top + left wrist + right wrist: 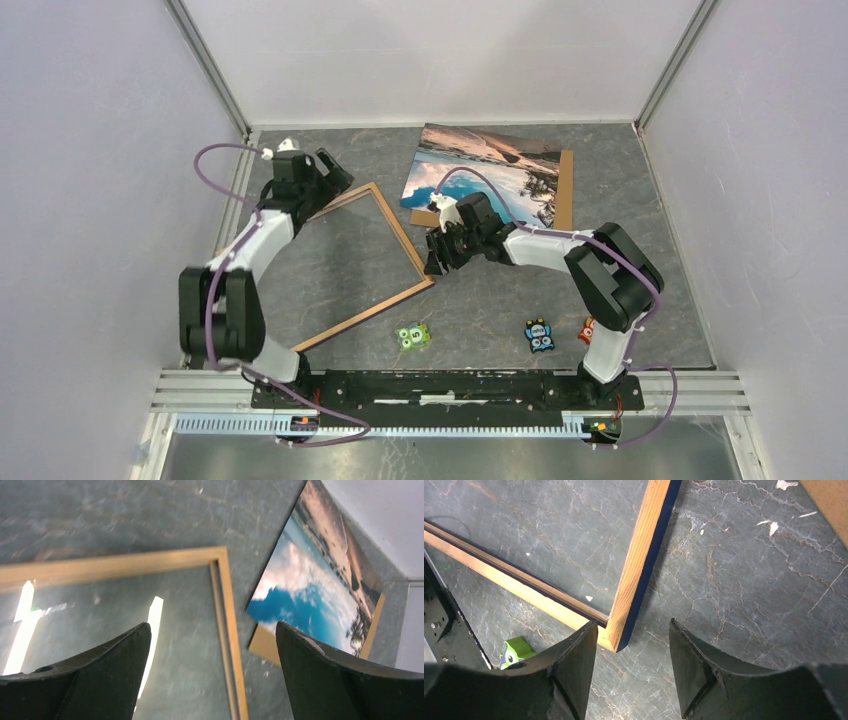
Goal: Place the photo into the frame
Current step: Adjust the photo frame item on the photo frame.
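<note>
Frame: the frame (403, 233) lies flat on the table (500, 300), left of centre. Its light wood back faces up and it sits askew to the table's edges.
Photo: the photo (490, 165) rests picture side up on the brown backing board (565, 190) at the far side. It is near the frame's right rail but not touching it.
Left claw: the left claw (212, 625) is released, jaws spread wide, above the frame's far corner with nothing in it.
Right claw: the right claw (633, 621) is released. Its jaws stand apart over the frame's near right corner, and neither one appears to press the rail.
Step in hand: likely settling the frame before you fetch the photo.
How to do it well: with the frame back up, the photo probably has to go in face down. Lift it by one edge, free of the board, and line up a corner first.
Pin: consider steadying the frame's far corner with your left claw so it does not slide.
Watch: the thin print may bend, and the green toy (413, 337) sits near the frame's lower rail.
</note>
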{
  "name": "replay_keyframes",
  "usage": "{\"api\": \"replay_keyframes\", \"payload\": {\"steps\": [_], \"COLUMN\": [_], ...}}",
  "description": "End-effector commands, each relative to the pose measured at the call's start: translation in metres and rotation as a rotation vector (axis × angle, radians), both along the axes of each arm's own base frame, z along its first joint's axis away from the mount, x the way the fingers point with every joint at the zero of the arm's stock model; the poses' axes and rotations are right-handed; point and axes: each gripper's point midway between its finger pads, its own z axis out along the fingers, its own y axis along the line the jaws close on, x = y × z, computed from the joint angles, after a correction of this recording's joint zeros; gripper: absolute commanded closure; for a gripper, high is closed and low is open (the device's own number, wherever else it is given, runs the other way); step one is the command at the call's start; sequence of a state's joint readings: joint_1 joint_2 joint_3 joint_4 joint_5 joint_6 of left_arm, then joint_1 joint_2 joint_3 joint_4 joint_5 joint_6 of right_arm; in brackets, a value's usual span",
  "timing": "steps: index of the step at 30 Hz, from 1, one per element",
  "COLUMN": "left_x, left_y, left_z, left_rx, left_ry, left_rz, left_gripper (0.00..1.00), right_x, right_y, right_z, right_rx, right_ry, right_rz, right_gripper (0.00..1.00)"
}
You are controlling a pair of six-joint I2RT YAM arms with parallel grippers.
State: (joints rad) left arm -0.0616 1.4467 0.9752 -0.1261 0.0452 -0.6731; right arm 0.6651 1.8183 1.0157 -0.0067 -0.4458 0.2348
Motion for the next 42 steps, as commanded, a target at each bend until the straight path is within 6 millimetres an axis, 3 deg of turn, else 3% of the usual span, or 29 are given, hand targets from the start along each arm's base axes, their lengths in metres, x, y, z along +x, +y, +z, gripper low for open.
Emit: {"api": "replay_keyframes", "payload": {"steps": [1,7,13,19,24,32,37,42], "left_x": [0.07,0.112,0.128,0.116,0.113,0.088,0.079,0.082], "left_y": [-0.016,-0.028,-0.032,-0.042,-0.053,-0.07,-0.067,-0.062], "left_z": [0.018,-0.009,-0.028,-0.062,-0.078,-0.083,-0.091,-0.079], "left_rx": [-0.068,-0.061,-0.013,-0.054,-0.102,-0.15,-0.135,-0.047], "left_ry": [-0.158,-0.138,-0.125,-0.041,0.03,0.079,0.137,0.124], "left_rz": [-0.021,-0.09,-0.134,-0.126,-0.138,-0.157,-0.133,-0.156], "left_gripper": [0.01,0.02,0.02,0.02,0.02,0.01,0.01,0.0], "right_x": [0.003,-0.002,-0.012,-0.014,-0.014,-0.015,-0.016,-0.015], "right_y": [0.002,-0.011,-0.013,-0.015,-0.016,-0.015,-0.015,-0.015], "right_z": [0.003,-0.005,-0.016,-0.024,-0.026,-0.029,-0.03,-0.03], "right_rx": [0.043,0.019,0.037,0.028,0.024,0.026,0.025,0.026], "right_ry": [-0.07,-0.093,-0.056,-0.031,-0.029,-0.016,-0.009,-0.011], "right_rz": [0.035,-0.006,-0.03,-0.042,-0.049,-0.048,-0.047,-0.048], "right_gripper": [0.39,0.38,0.41,0.42,0.42,0.43,0.43,0.43]}}
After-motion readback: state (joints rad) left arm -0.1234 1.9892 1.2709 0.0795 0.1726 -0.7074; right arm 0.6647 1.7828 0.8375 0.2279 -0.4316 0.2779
